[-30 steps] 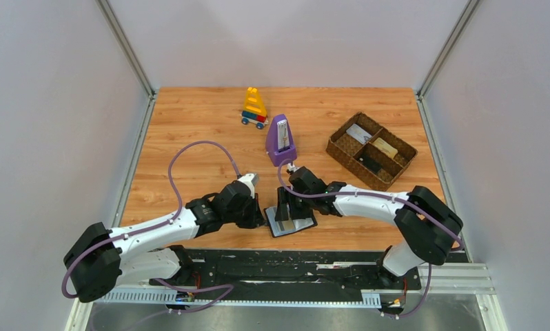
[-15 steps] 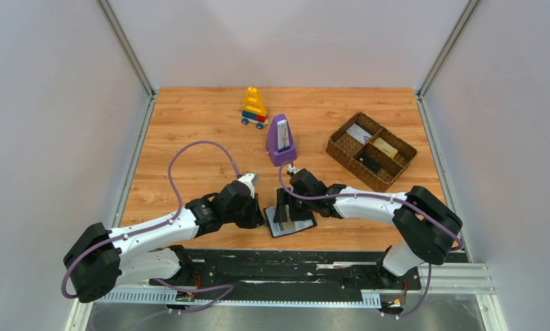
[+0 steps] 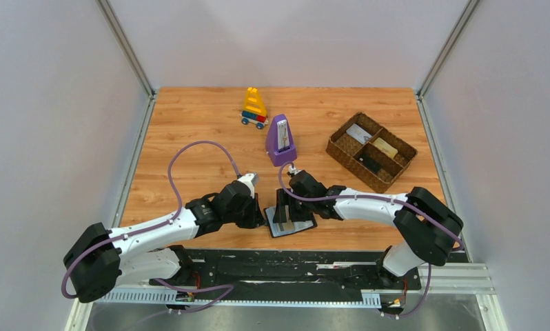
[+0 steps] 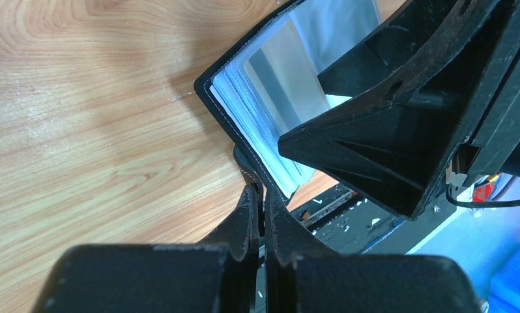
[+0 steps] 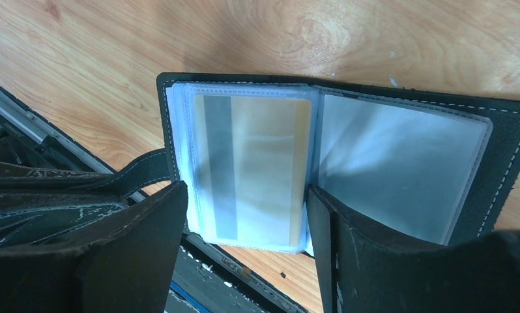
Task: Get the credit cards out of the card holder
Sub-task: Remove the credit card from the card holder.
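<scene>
The black card holder [image 3: 296, 225] lies open at the table's near edge, its clear sleeves up. My left gripper [image 3: 263, 215] is shut on the holder's black strap [image 4: 249, 175] at its left side. A credit card [image 5: 254, 166] with a grey stripe and a yellowish edge sits inside the top left sleeve; it also shows in the left wrist view as a pale credit card [image 4: 290, 72]. My right gripper [image 5: 247, 222] is open just above that sleeve. One of its fingers [image 5: 146, 248] stands on each side of the sleeve's near end. The right-hand sleeve [image 5: 401, 163] looks empty.
A purple metronome [image 3: 280, 140] stands behind the holder, with a yellow toy [image 3: 254, 107] further back. A brown woven divided tray [image 3: 371, 150] with small items sits at the right. The black base plate [image 3: 293, 265] runs just past the table's near edge.
The right gripper's jaws have spread a little wider over the sleeve. The left gripper and the card holder have stayed put.
</scene>
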Controlling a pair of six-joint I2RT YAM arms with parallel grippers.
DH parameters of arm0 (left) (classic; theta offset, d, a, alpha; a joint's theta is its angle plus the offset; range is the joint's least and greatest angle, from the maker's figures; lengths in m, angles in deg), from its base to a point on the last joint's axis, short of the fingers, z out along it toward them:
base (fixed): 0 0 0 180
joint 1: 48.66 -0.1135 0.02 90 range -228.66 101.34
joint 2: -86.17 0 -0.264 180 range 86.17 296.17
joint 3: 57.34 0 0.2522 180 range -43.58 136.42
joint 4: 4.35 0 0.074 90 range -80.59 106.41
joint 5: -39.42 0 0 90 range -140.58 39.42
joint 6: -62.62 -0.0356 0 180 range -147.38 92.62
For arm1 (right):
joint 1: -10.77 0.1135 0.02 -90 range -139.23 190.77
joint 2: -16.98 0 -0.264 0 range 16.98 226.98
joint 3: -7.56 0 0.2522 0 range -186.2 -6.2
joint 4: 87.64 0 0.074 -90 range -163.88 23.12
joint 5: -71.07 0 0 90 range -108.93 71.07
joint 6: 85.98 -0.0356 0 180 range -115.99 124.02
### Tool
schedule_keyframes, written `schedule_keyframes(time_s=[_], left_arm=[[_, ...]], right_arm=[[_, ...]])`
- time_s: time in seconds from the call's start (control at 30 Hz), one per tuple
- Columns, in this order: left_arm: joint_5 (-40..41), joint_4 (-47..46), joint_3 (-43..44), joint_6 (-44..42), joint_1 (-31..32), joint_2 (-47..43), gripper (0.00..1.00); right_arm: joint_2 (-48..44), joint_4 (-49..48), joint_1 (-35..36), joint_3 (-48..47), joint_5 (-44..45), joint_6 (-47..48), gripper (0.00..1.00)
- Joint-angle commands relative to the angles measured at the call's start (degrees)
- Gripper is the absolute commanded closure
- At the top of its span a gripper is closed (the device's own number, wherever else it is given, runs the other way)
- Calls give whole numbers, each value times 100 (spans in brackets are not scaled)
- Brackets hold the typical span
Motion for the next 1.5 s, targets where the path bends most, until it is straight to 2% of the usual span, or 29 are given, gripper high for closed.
schedule_keyframes(time_s=[0.0,0.17,0.37,0.6,1.47], left_arm=[[13,-178,159,11,2,-66,100],[21,-176,151,29,4,-117,100],[-13,-176,147,67,4,-210,100],[-5,-156,140,64,2,-247,100],[280,-132,-55,55,0,-161,100]], right_arm=[[48,114,88,-20,242,-100,32],[41,302,136,-107,485,-96,35],[88,425,210,-203,617,-78,31],[105,533,258,-260,788,-134,34],[-404,711,130,-167,855,60,33]])
